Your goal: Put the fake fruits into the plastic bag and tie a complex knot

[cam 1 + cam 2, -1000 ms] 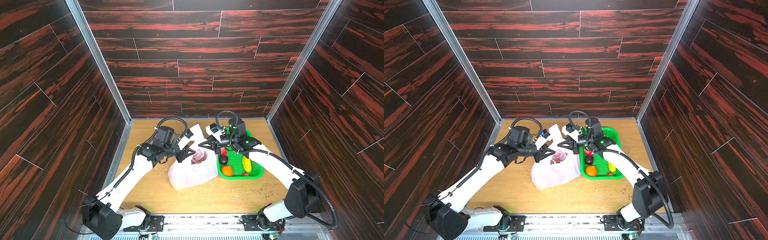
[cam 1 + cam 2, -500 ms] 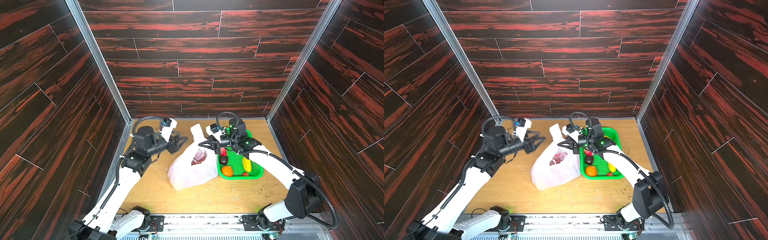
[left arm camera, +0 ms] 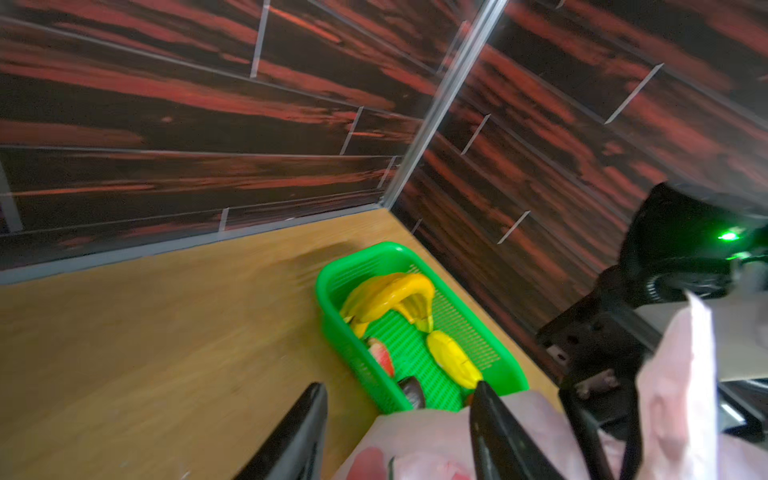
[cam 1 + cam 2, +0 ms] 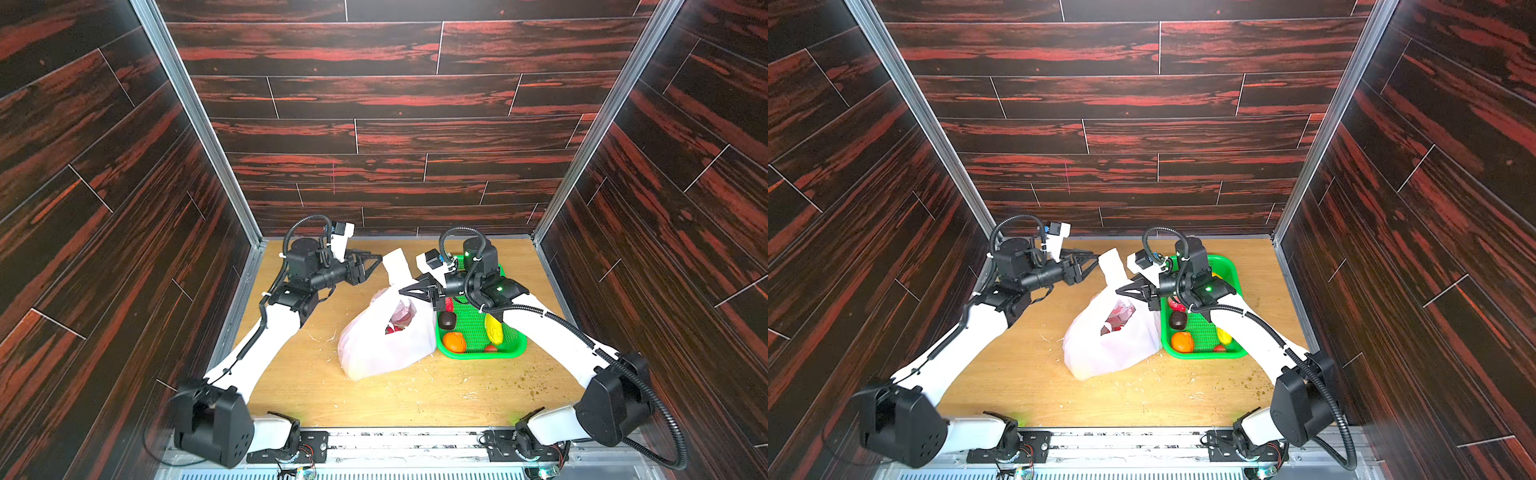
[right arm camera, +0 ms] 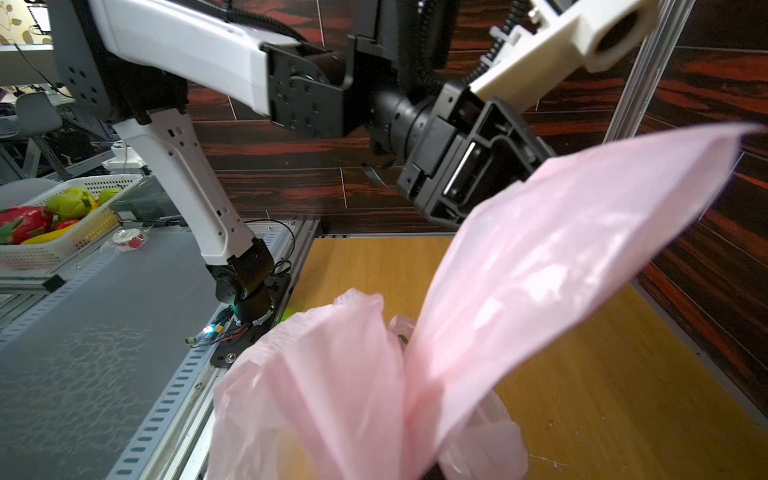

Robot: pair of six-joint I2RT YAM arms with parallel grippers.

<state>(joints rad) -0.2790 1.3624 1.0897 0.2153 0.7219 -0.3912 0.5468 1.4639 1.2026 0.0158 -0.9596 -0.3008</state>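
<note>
Currently the left gripper [image 4: 372, 268] hangs over the wooden tabletop [image 4: 316, 390] near the back wall with its jaws spread and nothing between them. The left wrist view shows its two black fingers [image 3: 301, 432] well apart. It sits just beside the upright handle strip [image 4: 397, 266] of the plastic bag [image 4: 386, 349]; contact cannot be told. The right gripper [image 4: 402, 291] is pressed together, pinching the plastic bag at the foot of that strip. In the right wrist view the pink strip covers part of the frame and the gripper's own fingers are hidden. The bag sits mid-table with its mouth open, its side touching the green mesh basket [image 4: 515, 351] on the right in both top views. Inside the bag are a pink dragon fruit [image 4: 402, 312] and something red [image 4: 392, 329]. In the basket lie an orange [image 4: 454, 341], a dark purple ball [image 4: 446, 319], a yellow lemon [image 4: 493, 328] and a small red fruit [image 4: 490, 348]. The left wrist view also shows a banana bunch [image 3: 390, 297] at the basket's far end.
</note>
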